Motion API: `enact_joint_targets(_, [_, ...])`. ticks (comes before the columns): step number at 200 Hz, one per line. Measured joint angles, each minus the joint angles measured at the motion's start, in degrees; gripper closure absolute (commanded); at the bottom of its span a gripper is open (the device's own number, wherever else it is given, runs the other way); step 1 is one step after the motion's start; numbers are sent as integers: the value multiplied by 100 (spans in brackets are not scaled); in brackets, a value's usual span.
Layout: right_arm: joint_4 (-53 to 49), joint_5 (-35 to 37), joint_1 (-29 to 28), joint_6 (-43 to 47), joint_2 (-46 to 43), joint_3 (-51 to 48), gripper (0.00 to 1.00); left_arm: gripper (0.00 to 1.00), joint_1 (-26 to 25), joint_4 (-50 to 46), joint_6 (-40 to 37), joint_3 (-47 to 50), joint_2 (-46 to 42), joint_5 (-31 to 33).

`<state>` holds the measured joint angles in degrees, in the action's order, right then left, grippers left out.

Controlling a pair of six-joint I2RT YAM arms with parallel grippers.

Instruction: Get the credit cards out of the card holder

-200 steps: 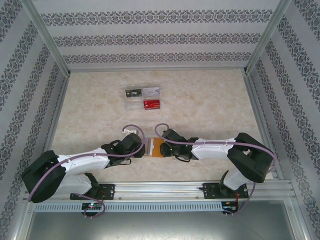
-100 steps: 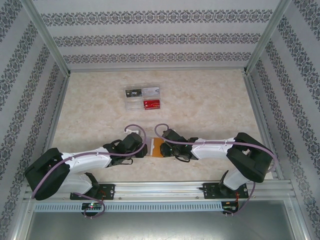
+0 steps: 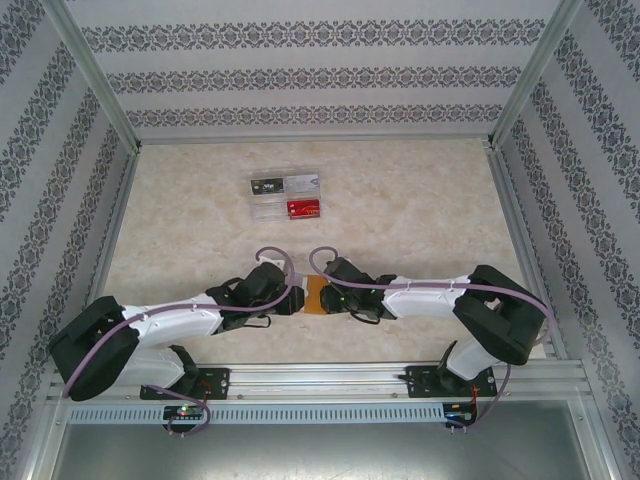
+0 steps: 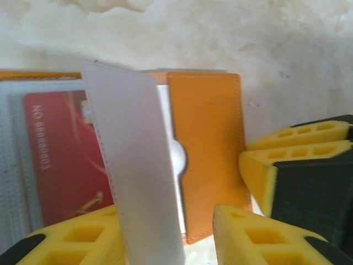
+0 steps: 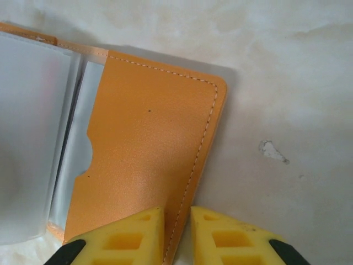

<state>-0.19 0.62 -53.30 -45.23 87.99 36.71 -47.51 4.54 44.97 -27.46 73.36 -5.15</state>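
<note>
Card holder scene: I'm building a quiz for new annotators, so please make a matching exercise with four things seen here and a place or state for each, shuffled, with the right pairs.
Things:
1. card holder
2. red card
3. frosted sleeve
4. laid-out cards

Places or states:
A. in a block on the far part of the table
B. orange, lying open
C. translucent, raised on edge
D. tucked flat in a pocket

Pairs: 1-B, 2-D, 3-C, 4-A
</note>
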Motion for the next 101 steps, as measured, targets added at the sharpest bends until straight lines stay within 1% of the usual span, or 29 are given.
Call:
enact_joint_targets(22, [-44,33,72,-2,-409,-168,77,61,-15,142,-2,-190,70,-155])
enact_joint_targets(65, [-162,201,348,-2,-1685,-531,75,62,-133,428,-2,-614,501,-391])
enact_joint_targets(101, [-282,247,470,-2,-2269,-737,74,64,-157,540,0,-656,697,-531])
